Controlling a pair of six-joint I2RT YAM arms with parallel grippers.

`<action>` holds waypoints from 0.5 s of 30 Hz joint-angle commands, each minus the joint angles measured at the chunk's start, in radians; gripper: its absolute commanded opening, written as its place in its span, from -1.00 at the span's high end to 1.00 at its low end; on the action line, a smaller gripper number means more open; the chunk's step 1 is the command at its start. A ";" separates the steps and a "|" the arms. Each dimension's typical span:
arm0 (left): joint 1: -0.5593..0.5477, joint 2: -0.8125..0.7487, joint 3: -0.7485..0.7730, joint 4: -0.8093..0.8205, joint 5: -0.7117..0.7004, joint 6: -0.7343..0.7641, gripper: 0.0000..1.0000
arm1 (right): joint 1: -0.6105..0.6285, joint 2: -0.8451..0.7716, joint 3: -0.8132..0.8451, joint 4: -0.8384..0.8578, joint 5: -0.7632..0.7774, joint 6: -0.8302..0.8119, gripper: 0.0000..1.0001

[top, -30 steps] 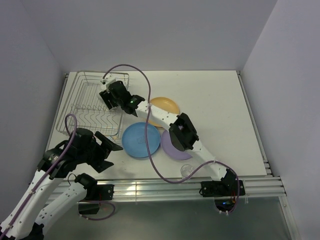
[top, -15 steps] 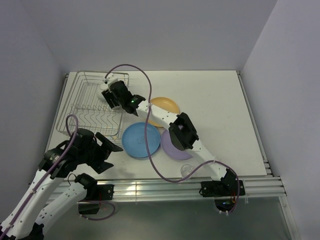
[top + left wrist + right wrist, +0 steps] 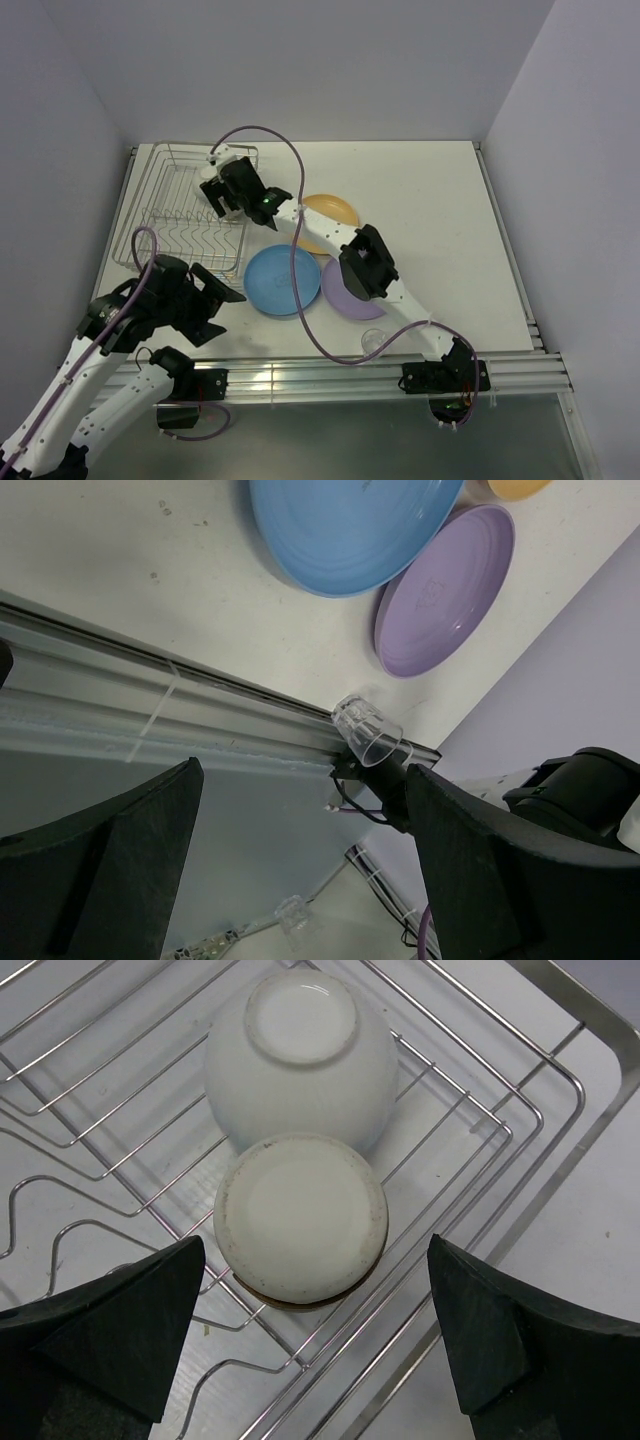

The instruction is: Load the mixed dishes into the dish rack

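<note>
Slightly farther along the dish rack (image 3: 520,1100) than a second ago, the right gripper (image 3: 312,1290) hangs with jaws wide and empty over two upturned dishes. The white bowl (image 3: 300,1060) and the cream cup (image 3: 300,1215) sit touching each other near a corner of the rack.

The left gripper (image 3: 300,780) is near the front rail, also with jaws wide and holding nothing. The blue plate (image 3: 280,280), purple plate (image 3: 445,590) and yellow-orange plate (image 3: 335,208) lie flat on the white tabletop (image 3: 430,220) beside the rack. The right arm's forearm crosses the yellow-orange one, its elbow hides part of the purple one, and its purple cable (image 3: 300,300) loops over the blue one. The clear glass (image 3: 370,730) is at the near edge by the rail. Pale lavender walls close in on three sides.
</note>
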 commanded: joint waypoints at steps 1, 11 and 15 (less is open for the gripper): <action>-0.002 -0.016 0.050 -0.036 -0.022 0.001 -0.77 | -0.007 -0.131 0.050 -0.011 0.024 0.046 -0.99; -0.002 0.140 0.126 0.028 -0.069 0.114 -0.75 | -0.079 -0.697 -0.282 -0.489 0.028 0.465 -0.99; -0.002 0.187 0.151 0.082 -0.111 0.165 -0.74 | -0.120 -0.969 -0.606 -0.711 -0.042 0.563 -0.96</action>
